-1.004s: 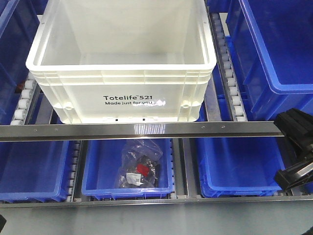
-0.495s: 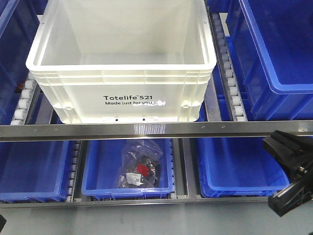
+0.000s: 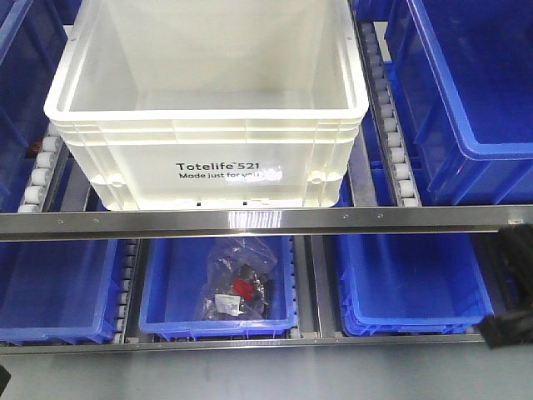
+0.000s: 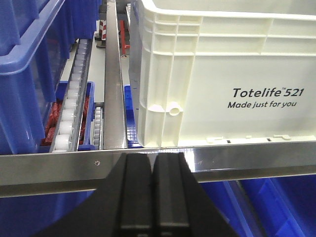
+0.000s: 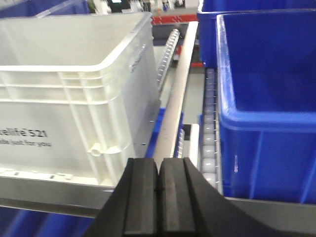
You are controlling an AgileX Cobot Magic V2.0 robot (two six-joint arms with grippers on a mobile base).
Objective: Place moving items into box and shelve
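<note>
The white box point(image 3: 208, 100) sits on the shelf rollers straight ahead of both arms, left gripper point(image 4: 153, 192) nearer its left corner, right gripper point(image 5: 159, 197) nearer its right, both jaws closed and empty.

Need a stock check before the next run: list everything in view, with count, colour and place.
Crate: one, white, printed "Totelife 521", on the upper roller shelf, centre.
Large bins: two, blue, upper shelf, left and right of the crate.
Small bins: three, blue, lower shelf; left, middle, right.
Plastic bag: one, clear, holding dark parts and something red, in the middle small bin.
Roller tracks: white rollers, either side of the crate.
Front rail: one, steel, below the crate.
Left pincer: black, shut, at the rail.
Right pincer: black, shut, empty.
</note>
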